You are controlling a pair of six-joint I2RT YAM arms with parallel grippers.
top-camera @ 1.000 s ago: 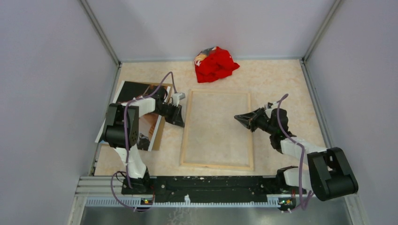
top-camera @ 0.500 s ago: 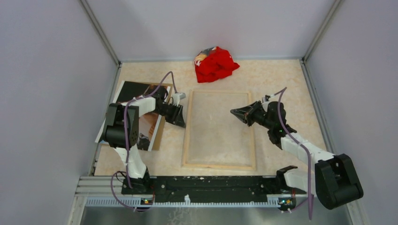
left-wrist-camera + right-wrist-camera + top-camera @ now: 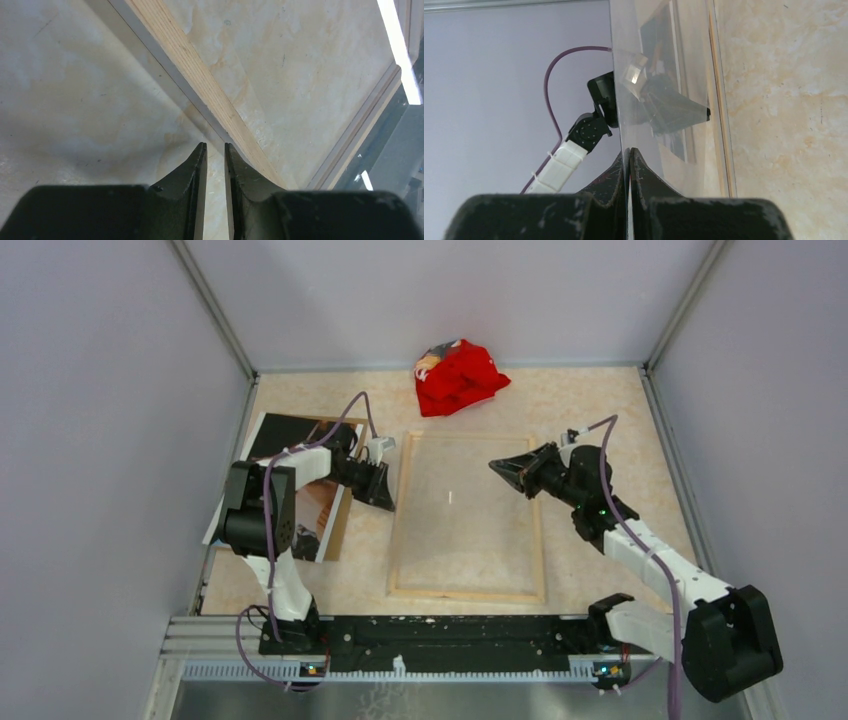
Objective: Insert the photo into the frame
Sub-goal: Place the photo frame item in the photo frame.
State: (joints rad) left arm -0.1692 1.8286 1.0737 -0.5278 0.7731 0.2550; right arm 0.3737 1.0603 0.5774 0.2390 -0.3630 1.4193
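Top external view: the frame [image 3: 466,594] lies flat at the middle of the table [image 3: 600,410], the table top showing inside its pale wood rails. The photo [image 3: 275,435] lies well left of it, near the left wall, partly under the left arm. A red cloth [image 3: 460,375] is bunched by the far wall. The right gripper [image 3: 497,469] reaches in over the frame's right rail. In the right wrist view its fingers are closed tight on the edge of the clear pane [image 3: 664,60], which rises away from them. The left gripper [image 3: 386,502] sits low at the frame's left rail. In the left wrist view its fingers [image 3: 197,160] stand a narrow crack apart with nothing between them, the tips just beside the wooden rail
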